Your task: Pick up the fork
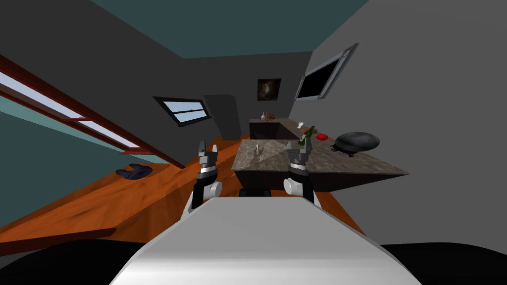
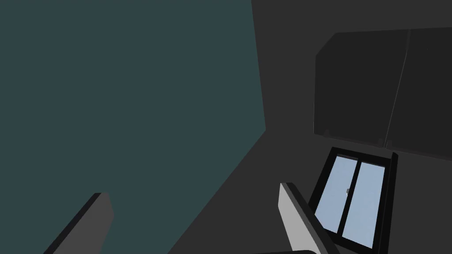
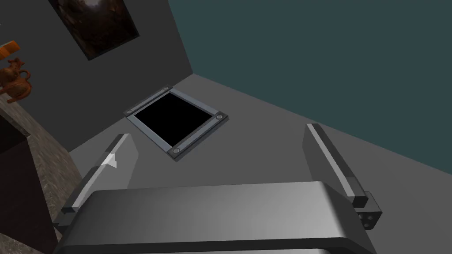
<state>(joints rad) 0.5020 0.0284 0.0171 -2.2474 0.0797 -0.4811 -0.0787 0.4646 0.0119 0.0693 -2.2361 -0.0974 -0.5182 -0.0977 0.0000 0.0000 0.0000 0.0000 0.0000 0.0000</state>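
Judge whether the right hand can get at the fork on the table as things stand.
Probably yes. The fork sits on bare table with nothing close around it, and the open right hand hangs beside it, though pointing upward, so it must tip down.

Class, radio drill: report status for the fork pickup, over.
Left gripper open, right gripper open. Fork untouched on counter, ahead. Green bottle just beyond right gripper.
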